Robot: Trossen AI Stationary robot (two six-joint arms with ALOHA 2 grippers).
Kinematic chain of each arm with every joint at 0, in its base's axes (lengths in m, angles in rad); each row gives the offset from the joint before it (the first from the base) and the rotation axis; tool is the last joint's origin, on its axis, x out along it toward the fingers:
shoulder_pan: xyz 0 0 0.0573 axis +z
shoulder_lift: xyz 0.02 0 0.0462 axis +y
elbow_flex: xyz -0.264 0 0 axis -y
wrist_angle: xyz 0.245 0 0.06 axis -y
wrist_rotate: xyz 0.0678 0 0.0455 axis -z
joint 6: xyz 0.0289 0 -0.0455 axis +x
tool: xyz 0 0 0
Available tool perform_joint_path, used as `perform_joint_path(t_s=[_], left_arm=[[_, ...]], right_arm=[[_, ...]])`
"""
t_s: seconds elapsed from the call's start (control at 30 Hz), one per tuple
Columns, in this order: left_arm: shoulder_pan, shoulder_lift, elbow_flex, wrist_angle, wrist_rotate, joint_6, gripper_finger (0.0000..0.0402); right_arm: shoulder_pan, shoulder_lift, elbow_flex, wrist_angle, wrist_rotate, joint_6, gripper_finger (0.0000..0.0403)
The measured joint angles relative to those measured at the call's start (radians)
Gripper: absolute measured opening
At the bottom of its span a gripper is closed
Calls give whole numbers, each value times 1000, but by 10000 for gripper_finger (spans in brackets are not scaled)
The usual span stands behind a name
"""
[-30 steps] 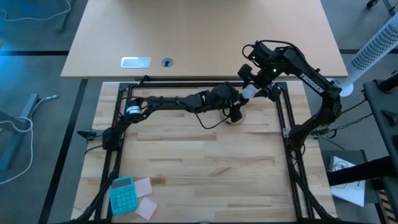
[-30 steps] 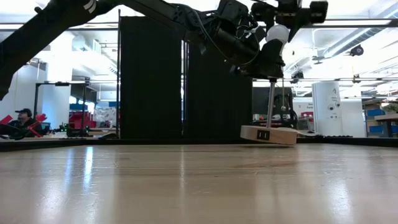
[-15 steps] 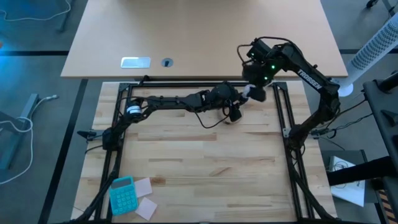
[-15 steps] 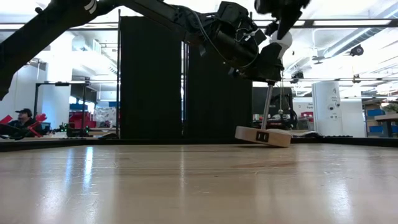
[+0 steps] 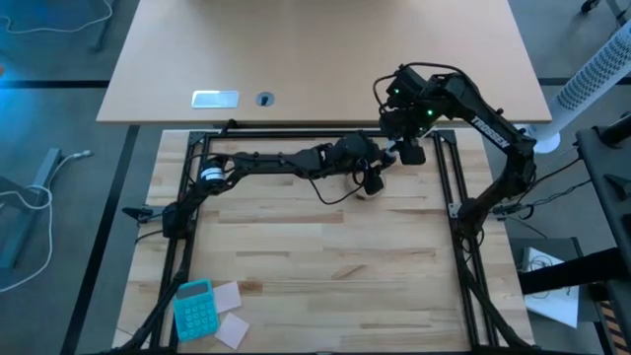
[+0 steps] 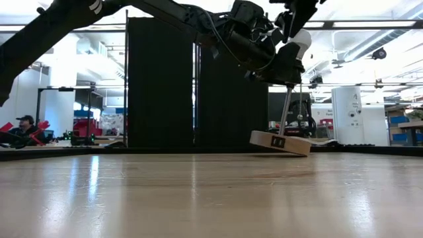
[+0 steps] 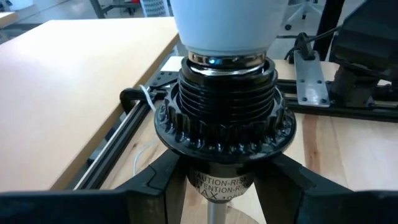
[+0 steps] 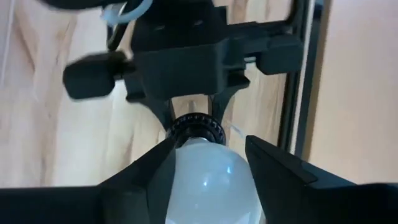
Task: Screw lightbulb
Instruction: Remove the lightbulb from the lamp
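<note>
The glossy white lightbulb sits upright in the black ribbed socket of a lamp stand. The stand is a thin post on a round wooden disc. The disc rests tilted near the table's far right, one edge raised. My left gripper reaches in from the table's left and is shut on the socket. My right gripper hangs over the bulb, pointing steeply down, one finger on each side of the globe. In the high view the bulb is mostly hidden under that gripper. My left gripper pinches the socket's narrow lower stem, just under the ribbed collar, between its two fingers. It comes in almost level from the table's left. The stand hangs tilted in this hold, with part of the wooden disc on the table. My right gripper grips the bulb's round globe between its two fingers, coming from above and pointing down. The bulb stands upright in the socket.
Black frame rails run along the table's sides and far edge close to the stand. A teal calculator and paper notes lie at the near left. A lighter table stands beyond the far edge. A person sits far off in the room.
My right gripper has rolled a good part of a turn about the line it points along, staying over the bulb, and its fingers have drawn in toward the globe. The wooden disc has tipped and shifted slightly toward the low view's left. My left gripper has kept still.
</note>
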Motion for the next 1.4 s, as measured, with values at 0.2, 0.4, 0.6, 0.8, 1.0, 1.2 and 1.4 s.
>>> perform_joint_path(t_s=[0.2,0.4,0.6,0.8,1.0,1.2,1.4], left_arm=[[-2,0,0,3,-1,4,145],[-2,0,-2,-1,-10,-11,145],[0,0,-2,-12,-18,-17,145],[-3,0,-2,-14,-17,-7,144],[-4,0,-3,-16,-21,-17,144],[-8,-1,-3,-18,-26,-12,144],[-13,-1,-4,-18,-26,-13,144]], right_arm=[[18,-15,0,10,-28,153,211],[39,-16,3,28,-33,331,275],[34,-23,47,17,-35,1052,331],[-3,-38,42,-8,-30,1658,344],[-41,-37,25,-19,-44,1864,344],[-49,-40,6,-16,-81,2006,344],[-49,-44,-26,-17,-120,2022,344]])
